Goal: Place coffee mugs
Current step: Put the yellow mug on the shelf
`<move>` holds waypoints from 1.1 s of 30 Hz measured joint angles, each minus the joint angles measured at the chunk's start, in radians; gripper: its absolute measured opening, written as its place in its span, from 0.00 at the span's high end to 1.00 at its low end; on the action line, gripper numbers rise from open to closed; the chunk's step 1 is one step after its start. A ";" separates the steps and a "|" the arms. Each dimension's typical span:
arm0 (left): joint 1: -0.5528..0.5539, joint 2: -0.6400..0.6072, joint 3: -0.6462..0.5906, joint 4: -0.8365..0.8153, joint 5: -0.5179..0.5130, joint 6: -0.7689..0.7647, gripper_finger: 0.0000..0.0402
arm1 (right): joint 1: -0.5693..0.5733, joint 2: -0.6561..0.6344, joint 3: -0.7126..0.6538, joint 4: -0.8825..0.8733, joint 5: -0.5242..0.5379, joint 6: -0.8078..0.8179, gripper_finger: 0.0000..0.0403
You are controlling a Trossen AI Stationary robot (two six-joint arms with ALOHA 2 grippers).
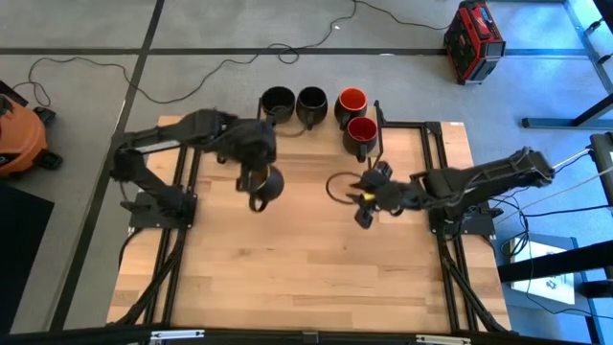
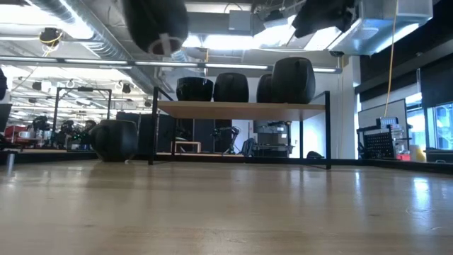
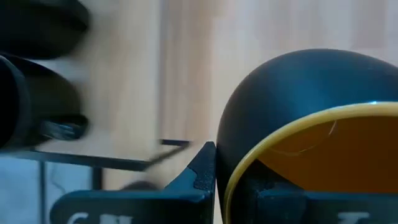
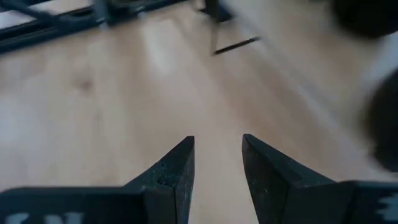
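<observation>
My left gripper [image 1: 257, 180] is over the table's far middle, shut on a black coffee mug [image 1: 267, 184] with a yellow inside [image 3: 323, 155]. The mug hangs high above the table in the low view [image 2: 156, 25]. Two black mugs [image 1: 294, 102], an orange-red one [image 1: 352, 100] and a dark red one [image 1: 361, 129] stand upright on the raised shelf [image 2: 241, 108] at the far edge. A thin dark ring [image 1: 340, 187] shows on the table. My right gripper [image 1: 357, 198] is just right of that ring, open [image 4: 217, 146] and touching nothing. My left gripper holds the yellow-lined mug by its rim [image 3: 249, 165]. One finger [image 3: 200, 169] lies against the outer wall and the other is inside the mug. The mug is lifted clear of the table and tilted, with its mouth turned toward the wrist.
A black frame [image 1: 426, 144] carries the shelf at the far edge. A red case [image 1: 473, 38] and an orange vacuum [image 1: 17, 134] sit on the floor beyond the table. A dark round shape [image 2: 113, 139] shows at the low view's left. Bare wood [image 1: 287, 278] fills the near half.
</observation>
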 joint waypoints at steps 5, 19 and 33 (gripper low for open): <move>0.105 0.115 0.141 0.004 -0.001 0.114 0.96 | -0.078 -0.002 0.118 -0.129 0.028 -0.057 0.70; 0.200 0.268 0.270 0.062 -0.004 0.016 0.96 | -0.254 0.032 0.194 0.046 -0.122 -0.401 0.66; 0.243 0.267 0.271 0.116 -0.034 -0.451 0.96 | -0.243 0.202 0.194 0.313 -0.065 -0.544 0.46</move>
